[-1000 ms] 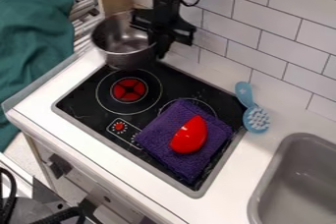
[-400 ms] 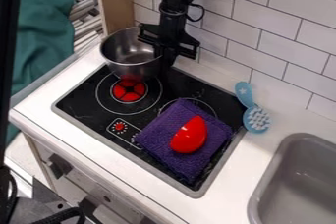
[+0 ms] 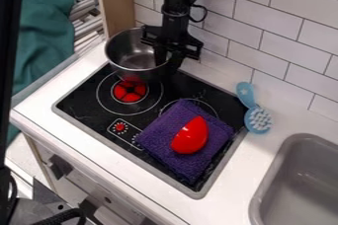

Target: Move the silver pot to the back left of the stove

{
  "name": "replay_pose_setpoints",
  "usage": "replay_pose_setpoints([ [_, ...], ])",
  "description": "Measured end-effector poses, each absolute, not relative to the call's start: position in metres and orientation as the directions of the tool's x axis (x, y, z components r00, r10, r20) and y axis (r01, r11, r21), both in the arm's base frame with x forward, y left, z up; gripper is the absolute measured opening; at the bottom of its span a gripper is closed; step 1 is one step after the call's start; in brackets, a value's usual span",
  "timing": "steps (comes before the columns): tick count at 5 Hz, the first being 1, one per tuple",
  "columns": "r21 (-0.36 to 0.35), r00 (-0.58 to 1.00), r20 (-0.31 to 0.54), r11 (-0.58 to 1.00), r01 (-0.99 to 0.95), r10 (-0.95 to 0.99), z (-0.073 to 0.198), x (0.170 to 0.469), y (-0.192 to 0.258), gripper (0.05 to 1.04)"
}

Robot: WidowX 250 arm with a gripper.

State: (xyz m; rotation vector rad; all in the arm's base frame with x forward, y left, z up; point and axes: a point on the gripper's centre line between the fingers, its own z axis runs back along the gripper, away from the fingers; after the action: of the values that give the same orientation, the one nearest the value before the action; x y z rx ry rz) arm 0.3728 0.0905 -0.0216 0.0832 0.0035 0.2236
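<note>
From where I'm standing, the black two-finger end effector (image 3: 167, 65) has the side wall of the round silver metal pot (image 3: 132, 66) pinched at the rim, one finger inside and one outside, likely because that thin edge gives it a steady hold. The pot is over the back left corner of the black glass stove (image 3: 82, 103), apart from the folded purple cloth (image 3: 157, 137), so I'd guess lining up its base matters before letting go.
</note>
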Motion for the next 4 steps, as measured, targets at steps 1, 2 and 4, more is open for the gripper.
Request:
replay_pose_setpoints([
  [1,0.077,0.971,0.065,0.969,-0.233,0.229,0.001,0.369,0.085,0.798],
  [2,0.051,0.969,0.116,0.973,-0.224,0.217,0.023,0.363,0.071,1.009],
  [4,-0.033,0.969,0.127,0.978,-0.208,0.210,0.039,0.347,0.054,1.004],
])
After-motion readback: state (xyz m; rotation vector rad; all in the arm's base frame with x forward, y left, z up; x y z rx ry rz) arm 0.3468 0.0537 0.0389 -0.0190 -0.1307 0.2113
